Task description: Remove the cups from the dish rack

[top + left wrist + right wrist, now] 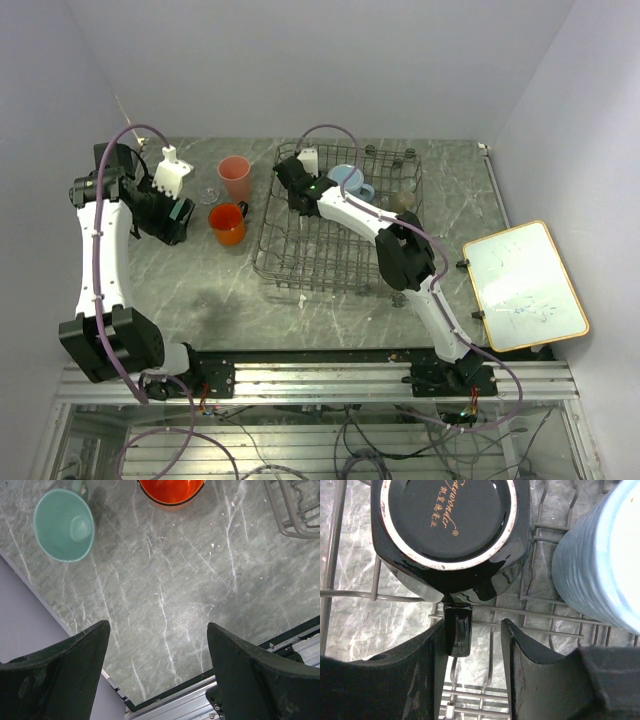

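Note:
In the right wrist view a black mug (450, 525) lies bottom-up on the wires of the dish rack (555, 617). Its handle (457, 635) sits between the jaws of my right gripper (473, 625), against the left finger, with a gap to the right finger. A light-blue mug (600, 565) stands just right of it. My left gripper (157, 626) hangs open over bare table, with a mint-green cup (64, 525) and an orange mug (171, 491) beyond it. From above, a pink tumbler (235, 178) and the orange mug (228, 223) stand left of the rack (300, 270). A beige cup (402, 201) sits inside.
A white board with an orange rim (525, 285) lies at the table's right edge. The rack's corner (295, 510) shows at the upper right of the left wrist view. The table's near edge and metal rail (200, 695) run just under the left fingers.

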